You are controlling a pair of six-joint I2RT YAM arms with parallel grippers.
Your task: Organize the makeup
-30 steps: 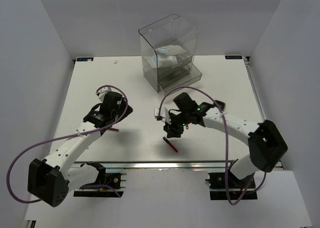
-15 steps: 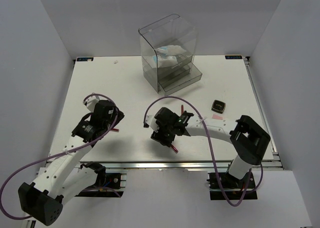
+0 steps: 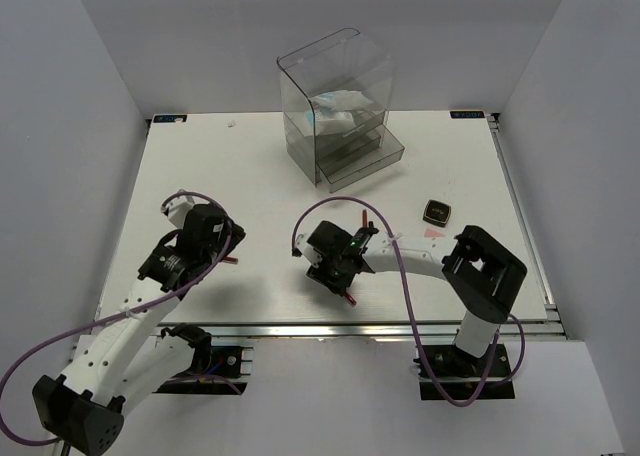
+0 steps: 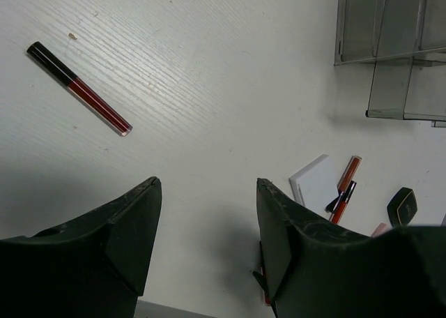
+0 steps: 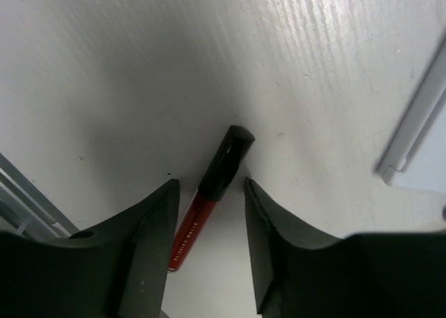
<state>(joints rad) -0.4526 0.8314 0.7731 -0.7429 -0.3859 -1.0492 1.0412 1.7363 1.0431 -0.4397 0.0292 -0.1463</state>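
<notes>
Right gripper [image 5: 209, 224] jaws gape astride the red-black stick [image 5: 221, 157], ready to pinch it; left gripper [image 4: 207, 199] jaws apart, empty.

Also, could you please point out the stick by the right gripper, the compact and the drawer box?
stick [image 5: 202, 208], right wrist view, red barrel.
compact [image 3: 436, 212], top external view, lid.
drawer box [image 3: 335, 64], top external view, upper wall.

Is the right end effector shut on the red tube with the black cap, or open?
Open: the right end effector straddles the red black-capped tube, which lies flat on the white table, fingers apart either side.
</notes>
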